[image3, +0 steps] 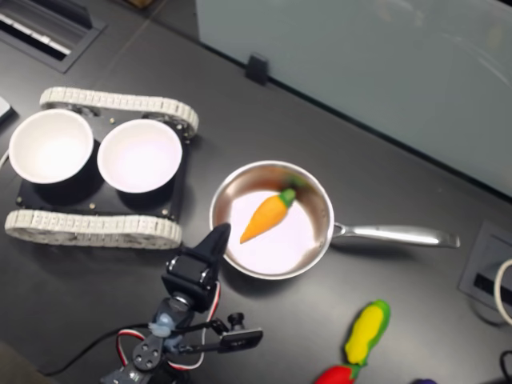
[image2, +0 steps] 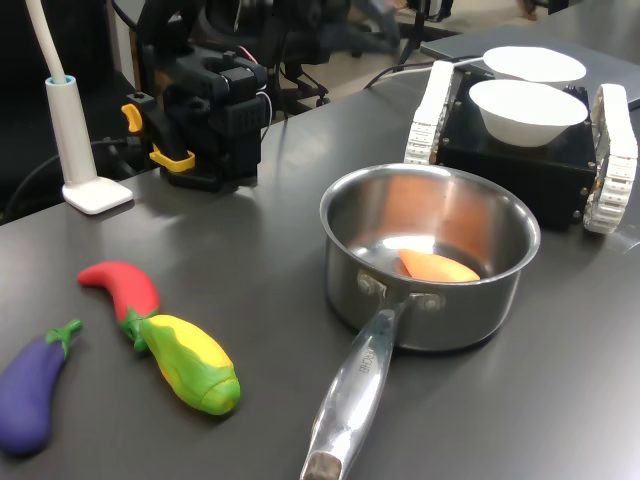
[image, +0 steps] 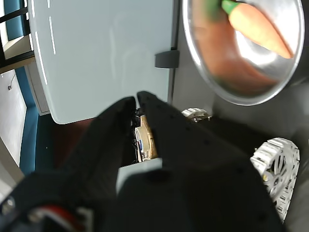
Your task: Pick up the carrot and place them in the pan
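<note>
The carrot (image3: 266, 214), orange with a green stem end, lies on the floor of the pan (image3: 320, 240), free of the gripper. It also shows inside the pan in the wrist view, carrot (image: 258, 29) and pan (image: 231, 92), and in the first exterior view, carrot (image2: 437, 266) and pan (image2: 430, 320). My black gripper (image3: 218, 236) hovers raised beside the pan's rim, on the side away from the long handle (image3: 392, 234). In the wrist view the gripper (image: 135, 100) is shut, fingertips together, holding nothing.
A tracked black base (image3: 92, 228) carrying two white bowls (image3: 140, 154) stands at the second exterior view's left of the pan. A red chili (image2: 122, 285), a yellow corn (image2: 192, 362) and a purple eggplant (image2: 30, 385) lie at the first exterior view's left. A pale panel (image3: 360, 56) borders the table's far side.
</note>
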Controlling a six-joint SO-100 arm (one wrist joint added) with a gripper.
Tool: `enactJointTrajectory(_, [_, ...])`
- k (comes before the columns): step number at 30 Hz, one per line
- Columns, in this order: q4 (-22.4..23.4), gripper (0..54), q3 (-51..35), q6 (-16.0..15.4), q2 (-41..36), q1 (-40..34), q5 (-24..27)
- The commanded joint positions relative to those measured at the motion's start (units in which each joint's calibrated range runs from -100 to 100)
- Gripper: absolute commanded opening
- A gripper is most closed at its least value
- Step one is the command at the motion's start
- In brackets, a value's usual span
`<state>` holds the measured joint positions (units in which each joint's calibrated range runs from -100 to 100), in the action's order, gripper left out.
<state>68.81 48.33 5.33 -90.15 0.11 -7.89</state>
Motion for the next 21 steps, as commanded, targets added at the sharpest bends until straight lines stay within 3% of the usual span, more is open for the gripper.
enactJointTrajectory(1, [3.5, 0.2, 1.8, 0.6, -4.6, -0.9, 0.5])
enactJointTrajectory(12, [13.9, 0.2, 12.2, 0.5, -5.3, -1.5, 0.7])
enactJointTrajectory(21, [14.6, 0.2, 20.0, -0.4, -5.3, -3.1, 2.2])
